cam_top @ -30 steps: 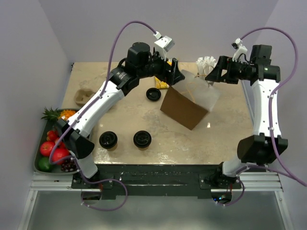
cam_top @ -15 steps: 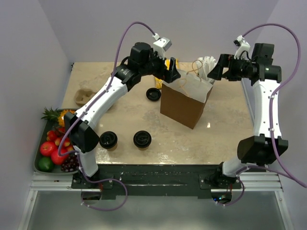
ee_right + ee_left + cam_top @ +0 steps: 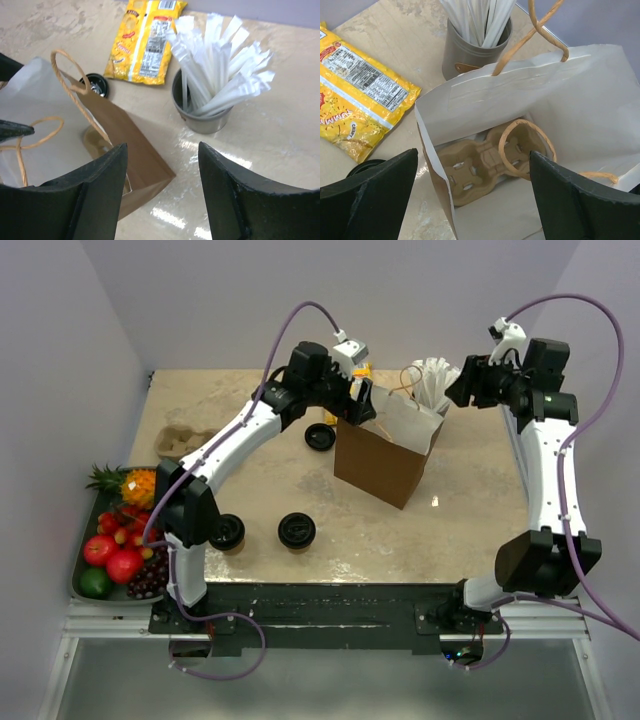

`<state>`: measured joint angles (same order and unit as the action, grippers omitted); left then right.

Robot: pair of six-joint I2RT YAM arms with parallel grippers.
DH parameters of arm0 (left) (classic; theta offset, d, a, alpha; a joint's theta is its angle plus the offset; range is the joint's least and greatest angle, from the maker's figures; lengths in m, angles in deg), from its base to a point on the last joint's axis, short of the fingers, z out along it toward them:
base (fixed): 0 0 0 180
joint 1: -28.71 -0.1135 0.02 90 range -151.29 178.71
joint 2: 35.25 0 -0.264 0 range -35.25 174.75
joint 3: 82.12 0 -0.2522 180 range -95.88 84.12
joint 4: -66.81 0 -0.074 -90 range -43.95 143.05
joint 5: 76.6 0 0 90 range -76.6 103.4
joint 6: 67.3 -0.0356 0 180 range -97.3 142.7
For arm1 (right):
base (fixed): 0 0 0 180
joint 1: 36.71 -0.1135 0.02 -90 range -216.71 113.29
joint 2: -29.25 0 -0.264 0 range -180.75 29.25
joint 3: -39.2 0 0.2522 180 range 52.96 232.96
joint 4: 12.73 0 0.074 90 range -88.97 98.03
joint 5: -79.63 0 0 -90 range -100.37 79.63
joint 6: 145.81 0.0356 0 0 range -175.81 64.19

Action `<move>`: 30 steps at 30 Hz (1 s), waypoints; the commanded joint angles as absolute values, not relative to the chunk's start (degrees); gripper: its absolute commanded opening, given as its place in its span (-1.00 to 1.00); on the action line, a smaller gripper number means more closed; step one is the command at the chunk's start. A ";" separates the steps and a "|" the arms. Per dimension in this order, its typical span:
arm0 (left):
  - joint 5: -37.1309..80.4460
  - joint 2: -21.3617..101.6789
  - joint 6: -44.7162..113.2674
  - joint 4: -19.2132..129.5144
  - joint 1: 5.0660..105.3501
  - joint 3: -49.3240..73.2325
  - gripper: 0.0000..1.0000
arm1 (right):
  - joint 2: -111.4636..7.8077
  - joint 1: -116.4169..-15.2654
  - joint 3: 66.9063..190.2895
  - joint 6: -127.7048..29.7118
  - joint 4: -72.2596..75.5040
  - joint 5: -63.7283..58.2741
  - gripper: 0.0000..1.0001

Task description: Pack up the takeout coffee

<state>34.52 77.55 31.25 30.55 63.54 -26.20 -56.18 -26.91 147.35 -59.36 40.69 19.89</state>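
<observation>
Kraft-brown outside and white within, the paper bag (image 3: 385, 455) now stands squarely upright on the table (image 3: 470, 510). A second ago it leaned far over toward the right arm with both grippers at its rim; half a second back the tilt was already gone. The left gripper (image 3: 362, 408) sits at the bag's left rim with its fingers spread wide, and its wrist view shows the mouth gaping between them with nothing pinched. The right gripper (image 3: 460, 388) hovers close beside the bag, its fingers likewise parted and empty above the straw cup (image 3: 200, 107). On the bag's floor lies the cardboard carrier (image 3: 480, 162), no cup in it. The first coffee cup (image 3: 226, 532) and the second coffee cup (image 3: 297, 530) wait side by side, black lids on, at the near edge of the table — well apart from the bag and from either gripper. My reading: standing and opening the bag is finished and it holds itself up, while loading has not begun — the next move calls for an arm to go back to the near edge for a cup
</observation>
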 commanded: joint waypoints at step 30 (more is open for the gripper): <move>44.51 37.63 27.09 23.52 24.67 2.91 0.99 | -56.25 -84.96 136.29 -102.83 45.25 26.20 0.98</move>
